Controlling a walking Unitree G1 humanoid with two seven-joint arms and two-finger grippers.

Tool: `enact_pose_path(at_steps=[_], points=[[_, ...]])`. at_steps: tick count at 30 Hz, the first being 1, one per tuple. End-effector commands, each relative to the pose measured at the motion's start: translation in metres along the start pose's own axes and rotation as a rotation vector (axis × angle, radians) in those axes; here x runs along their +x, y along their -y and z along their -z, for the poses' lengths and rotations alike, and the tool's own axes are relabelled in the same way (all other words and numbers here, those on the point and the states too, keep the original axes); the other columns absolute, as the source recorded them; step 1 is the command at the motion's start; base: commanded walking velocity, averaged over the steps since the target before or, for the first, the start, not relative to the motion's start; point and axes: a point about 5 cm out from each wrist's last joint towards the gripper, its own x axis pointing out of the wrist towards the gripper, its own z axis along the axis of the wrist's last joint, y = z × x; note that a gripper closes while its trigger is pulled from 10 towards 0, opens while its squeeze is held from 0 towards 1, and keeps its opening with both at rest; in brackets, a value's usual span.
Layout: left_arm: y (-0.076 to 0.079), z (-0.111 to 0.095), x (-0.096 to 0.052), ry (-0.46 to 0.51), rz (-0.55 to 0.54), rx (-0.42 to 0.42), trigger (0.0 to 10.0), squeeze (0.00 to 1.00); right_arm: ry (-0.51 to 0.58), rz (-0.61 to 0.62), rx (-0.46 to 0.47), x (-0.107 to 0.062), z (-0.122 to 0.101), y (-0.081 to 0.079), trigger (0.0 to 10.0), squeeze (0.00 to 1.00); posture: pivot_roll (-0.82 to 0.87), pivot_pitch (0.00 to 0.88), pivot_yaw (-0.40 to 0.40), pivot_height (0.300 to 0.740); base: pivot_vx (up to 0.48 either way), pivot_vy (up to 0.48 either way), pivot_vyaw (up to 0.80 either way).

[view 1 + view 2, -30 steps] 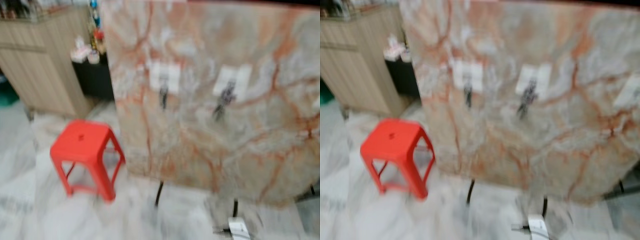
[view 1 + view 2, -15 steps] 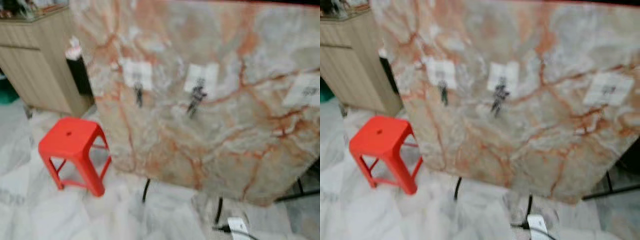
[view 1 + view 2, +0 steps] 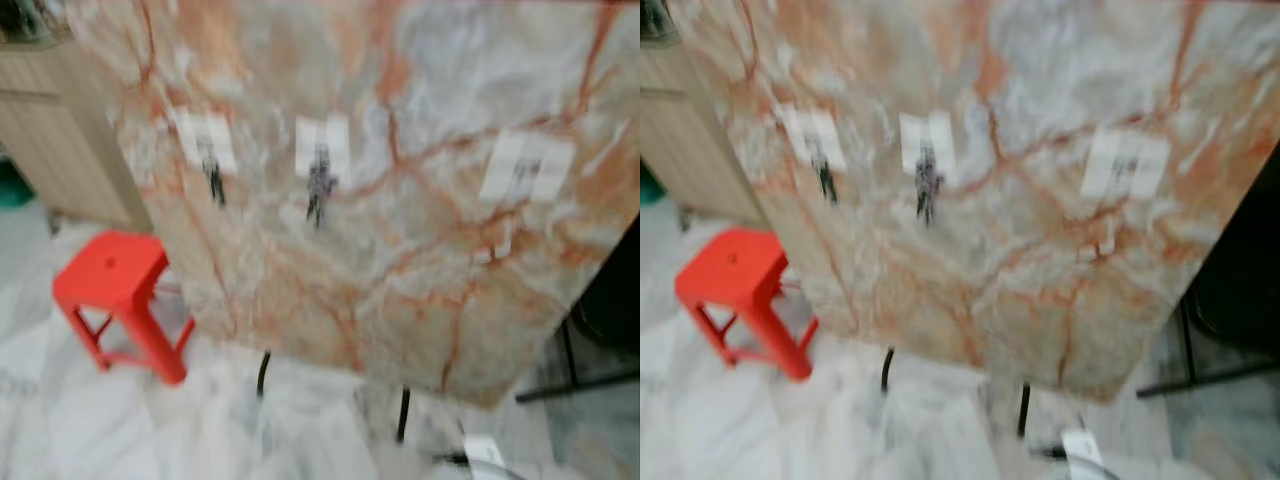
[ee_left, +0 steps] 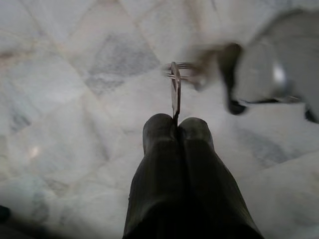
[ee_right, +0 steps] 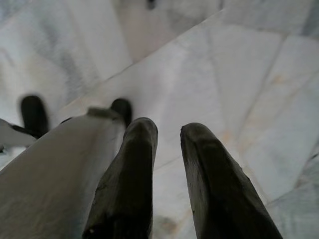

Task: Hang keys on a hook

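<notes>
Ahead, blurred: a marble-patterned board [image 3: 400, 230] with orange veins, tilted, propped on thin black legs [image 3: 263, 372] over a pale marble floor [image 3: 120, 430]. Three white hook plates across its upper part: one at the left [image 3: 205, 140], one in the middle [image 3: 322, 145], one at the right [image 3: 527, 166]. Dark items dangling from the left and middle plates, too smeared to tell what they are. Beside the board on the left, a red plastic stool [image 3: 115, 295] standing on the floor, with a wooden cabinet [image 3: 50, 140] behind it. Low on the floor near the board's legs, a small white box [image 3: 483, 452] with a dark cord.

Left gripper [image 4: 177, 124] pointed down at the floor, fingers [image 4: 159, 149] pressed together and pinching the keys [image 4: 175, 89] by one flat blade; key ring and something dark at the far end, blurred.

Right gripper [image 5: 167, 132] also aimed at the floor, fingers [image 5: 137, 159] spread slightly apart with nothing between them, close by a pale grey robot part [image 5: 50, 164].
</notes>
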Motion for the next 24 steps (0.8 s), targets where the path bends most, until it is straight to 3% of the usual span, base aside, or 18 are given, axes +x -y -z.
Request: enact_pose_path(at_steps=[1, 5, 15, 24], points=[[-0.0058, 0.0045, -0.0008, -0.012, -0.015, 0.011, 10.0, 0.0, 0.019, -0.017, 0.001, 0.0005, -0.0069, -0.0077, 10.0, 0.0, -0.04, 0.0, 0.013, 0.74, 0.0, -0.322, 0.0], [-0.0061, 0.004, -0.0008, -0.011, -0.017, 0.009, 10.0, 0.0, 0.008, -0.017, -0.004, 0.0004, -0.007, -0.0079, 10.0, 0.0, -0.04, 0.0, 0.013, 0.74, 0.0, -0.323, 0.0], [-0.0062, 0.0028, -0.0007, -0.008, -0.018, 0.006, 10.0, 0.0, 0.011, -0.016, 0.001, 0.0003, -0.0084, -0.0082, 10.0, 0.0, -0.04, 0.0, 0.013, 0.74, 0.0, -0.327, -0.72], [-0.0059, 0.0024, -0.0006, -0.007, -0.019, 0.004, 10.0, 0.0, 0.031, -0.017, 0.011, 0.0003, -0.0099, -0.0081, 10.0, 0.0, -0.04, 0.0, 0.01, 0.74, 0.0, -0.327, 0.0]])
